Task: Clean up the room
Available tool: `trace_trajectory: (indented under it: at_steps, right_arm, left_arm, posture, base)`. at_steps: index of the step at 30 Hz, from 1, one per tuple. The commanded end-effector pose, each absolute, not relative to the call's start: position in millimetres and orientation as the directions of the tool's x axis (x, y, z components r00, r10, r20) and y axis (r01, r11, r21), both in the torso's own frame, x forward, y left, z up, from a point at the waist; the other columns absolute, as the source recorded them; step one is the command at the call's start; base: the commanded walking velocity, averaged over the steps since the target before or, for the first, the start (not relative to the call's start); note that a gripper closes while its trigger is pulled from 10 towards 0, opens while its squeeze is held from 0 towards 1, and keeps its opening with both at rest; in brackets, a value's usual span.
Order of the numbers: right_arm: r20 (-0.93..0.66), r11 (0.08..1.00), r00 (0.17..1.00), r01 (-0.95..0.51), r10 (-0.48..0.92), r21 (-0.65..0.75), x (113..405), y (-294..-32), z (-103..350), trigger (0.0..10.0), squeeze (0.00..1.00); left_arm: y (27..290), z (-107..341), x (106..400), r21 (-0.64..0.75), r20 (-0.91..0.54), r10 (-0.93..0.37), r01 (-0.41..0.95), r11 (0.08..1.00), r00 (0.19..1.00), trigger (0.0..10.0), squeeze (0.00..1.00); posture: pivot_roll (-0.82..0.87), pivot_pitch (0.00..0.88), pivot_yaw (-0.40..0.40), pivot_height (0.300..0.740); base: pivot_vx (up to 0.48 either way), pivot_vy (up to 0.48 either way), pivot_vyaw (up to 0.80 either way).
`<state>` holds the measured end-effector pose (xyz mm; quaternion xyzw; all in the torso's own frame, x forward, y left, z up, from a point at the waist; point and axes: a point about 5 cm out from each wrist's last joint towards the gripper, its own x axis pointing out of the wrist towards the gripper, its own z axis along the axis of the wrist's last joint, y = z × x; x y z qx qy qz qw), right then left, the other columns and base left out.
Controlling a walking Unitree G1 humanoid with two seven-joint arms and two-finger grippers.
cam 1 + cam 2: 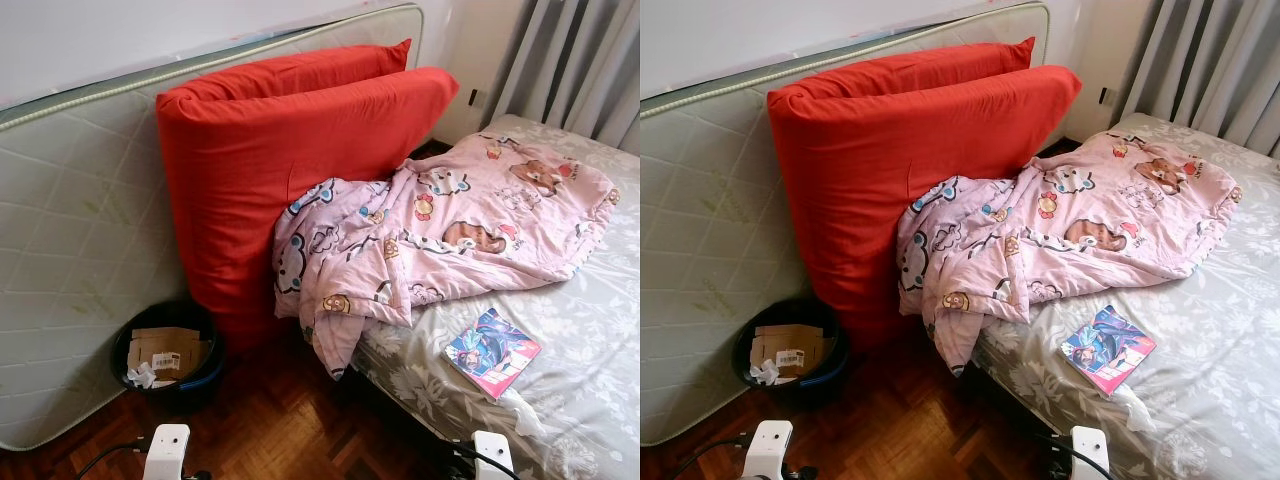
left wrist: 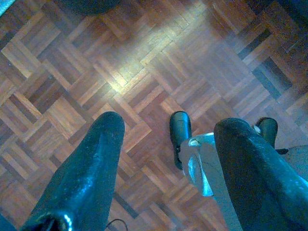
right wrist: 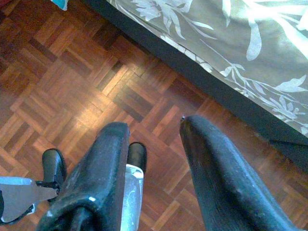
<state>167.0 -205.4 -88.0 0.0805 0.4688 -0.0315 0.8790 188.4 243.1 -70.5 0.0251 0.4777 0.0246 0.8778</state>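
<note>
A pink cartoon-print blanket [image 1: 440, 220] lies crumpled across the bed [image 1: 590, 340], one end hanging off the bed's corner toward the floor. A colourful magazine [image 1: 491, 352] rests on the grey floral sheet near the bed's edge, with a crumpled white tissue [image 1: 525, 412] just below it. Both arms hang low at my sides. My left gripper [image 2: 168, 122] is open over the parquet floor. My right gripper [image 3: 150, 124] is also open above the floor, beside the bed's side [image 3: 231, 29]. Neither holds anything.
One folded red mattress leans upright against a white mattress [image 1: 70, 250] propped on the wall. A black bin [image 1: 165, 355] holding cardboard and paper stands on the parquet at its foot. Grey curtains [image 1: 570, 60] hang behind the bed.
</note>
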Motion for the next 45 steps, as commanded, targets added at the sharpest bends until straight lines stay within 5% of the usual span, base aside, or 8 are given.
trace_trajectory:
  at_steps: [1,45]
  right_arm:
    - [-0.832,0.985,0.554,0.131,0.018,0.109,166.0,-206.4,-88.3,10.0,0.00]
    - [-0.838,0.988,0.545,0.111,0.031,0.109,166.1,-206.5,-88.3,10.0,0.00]
  left_arm:
    - [245.5,-70.1,188.3,0.076,-0.840,0.079,-0.028,0.997,0.537,10.0,0.00]
    - [244.9,-69.7,189.2,0.071,-0.834,0.079,-0.036,0.997,0.546,10.0,0.00]
  posture:
    - [0.00,0.000,-0.025,0.740]
    - [0.00,0.000,-0.030,0.740]
  base:
    - [0.000,0.000,0.00]
    - [0.200,0.000,-0.01]
